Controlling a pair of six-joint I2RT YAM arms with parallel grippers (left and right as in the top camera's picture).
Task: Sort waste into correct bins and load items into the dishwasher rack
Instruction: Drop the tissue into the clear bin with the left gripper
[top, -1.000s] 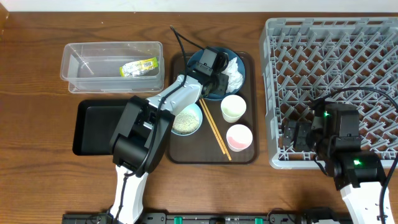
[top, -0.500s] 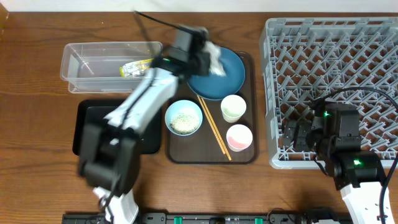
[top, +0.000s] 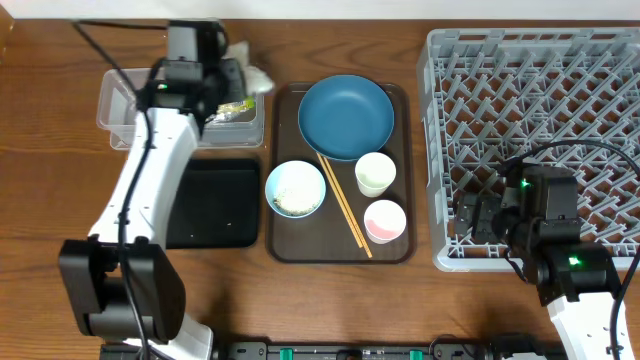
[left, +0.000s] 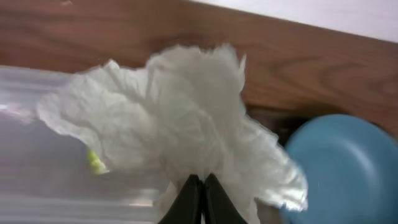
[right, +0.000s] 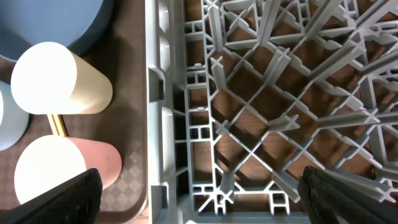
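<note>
A brown wooden table fills the overhead view, with the grey dishwasher rack on the right side of the frame and a brown serving tray in the middle. A second ago the left gripper is down on the dark blue plate at the top of that tray; now it is up in the upper left of the frame, over the far-right corner of the clear tub, its jaws pinched tight on the crumpled white napkin. The napkin hangs above the tub's edge rather than inside it, and the plate behind it is bare. The yellow-green wrapper already lies in the tub, so this drop would likely finish the paper waste. The white bowl holds rice-like scraps, and the chopsticks, pale cup and pink cup sit untouched on the tray; the black tray at lower left looks empty. The right gripper has not moved, jaws spread wide and holding nothing at the rack's lower-left edge. No dish is loaded yet.
</note>
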